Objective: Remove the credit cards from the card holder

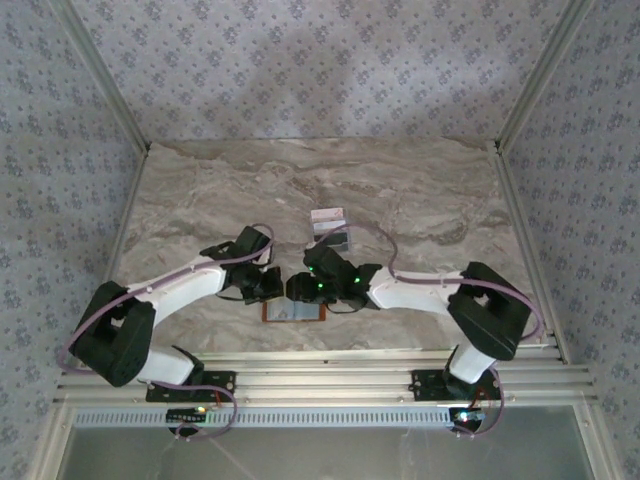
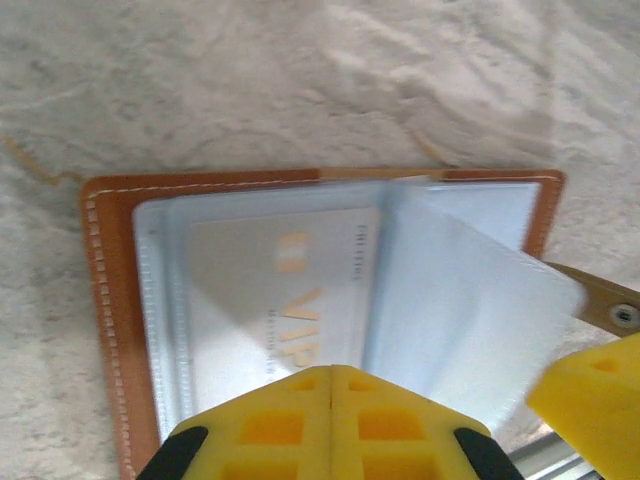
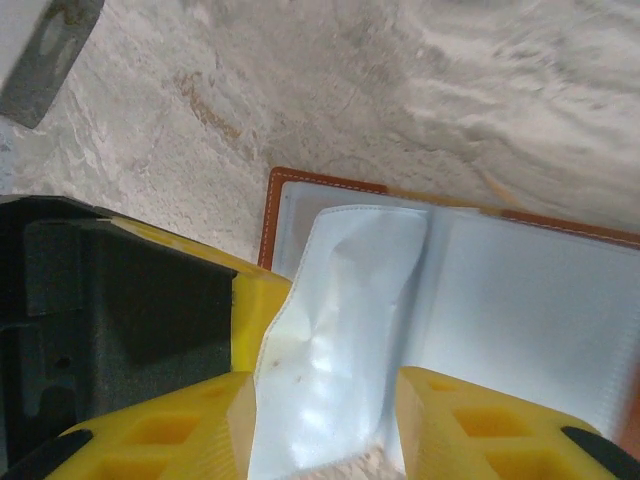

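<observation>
The orange-brown card holder (image 1: 295,313) lies open flat near the table's front edge, between both grippers. Seen from the left wrist, its leather rim (image 2: 105,300) frames clear sleeves, and a whitish credit card (image 2: 290,300) with gold "VIP" lettering sits in one. My left gripper (image 2: 330,372) is shut, with its tips a little above that sleeve. One empty sleeve page (image 3: 345,320) stands up loosely between the parted fingers of my right gripper (image 3: 325,415), which is open. Three credit cards lie in a clear tray behind the arms: a pinkish one, a whitish one (image 1: 328,214) and a darker one (image 1: 338,238).
The marble tabletop (image 1: 200,200) is bare to the left and at the back. A metal rail (image 1: 320,375) runs along the near edge. In the right wrist view the left gripper's black-and-yellow body (image 3: 120,300) sits close on the left, and a dark card corner (image 3: 45,50) shows at the top left.
</observation>
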Robot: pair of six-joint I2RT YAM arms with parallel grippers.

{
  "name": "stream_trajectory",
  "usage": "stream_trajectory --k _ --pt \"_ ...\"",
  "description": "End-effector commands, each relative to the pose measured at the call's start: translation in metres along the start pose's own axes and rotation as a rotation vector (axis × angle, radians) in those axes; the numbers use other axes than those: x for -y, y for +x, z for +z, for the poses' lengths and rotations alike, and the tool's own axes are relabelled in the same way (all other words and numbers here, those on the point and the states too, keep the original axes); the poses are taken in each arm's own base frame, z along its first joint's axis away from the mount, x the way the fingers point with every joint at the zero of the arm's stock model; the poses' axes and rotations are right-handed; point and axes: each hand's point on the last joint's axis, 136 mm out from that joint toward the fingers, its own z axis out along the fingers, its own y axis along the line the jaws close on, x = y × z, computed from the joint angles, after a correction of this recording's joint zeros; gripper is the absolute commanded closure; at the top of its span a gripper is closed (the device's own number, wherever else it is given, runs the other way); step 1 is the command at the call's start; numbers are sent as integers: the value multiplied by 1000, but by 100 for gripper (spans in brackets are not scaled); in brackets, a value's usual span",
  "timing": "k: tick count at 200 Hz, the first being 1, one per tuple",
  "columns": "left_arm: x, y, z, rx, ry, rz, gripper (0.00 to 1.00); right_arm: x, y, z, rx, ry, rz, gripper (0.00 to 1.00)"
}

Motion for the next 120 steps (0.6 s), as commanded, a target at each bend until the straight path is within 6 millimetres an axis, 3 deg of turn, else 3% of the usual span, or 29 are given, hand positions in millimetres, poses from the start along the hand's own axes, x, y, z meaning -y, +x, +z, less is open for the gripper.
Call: stream_trajectory --k 1,64,120 --pt "8 4 -2 -20 -30 43 94 25 -5 -25 45 115 -15 57" --pt "44 13 27 -87 -31 113 93 64 -20 -76 149 167 47 55" --pt "53 20 60 -150 -40 120 93 79 -18 -84 147 171 74 54"
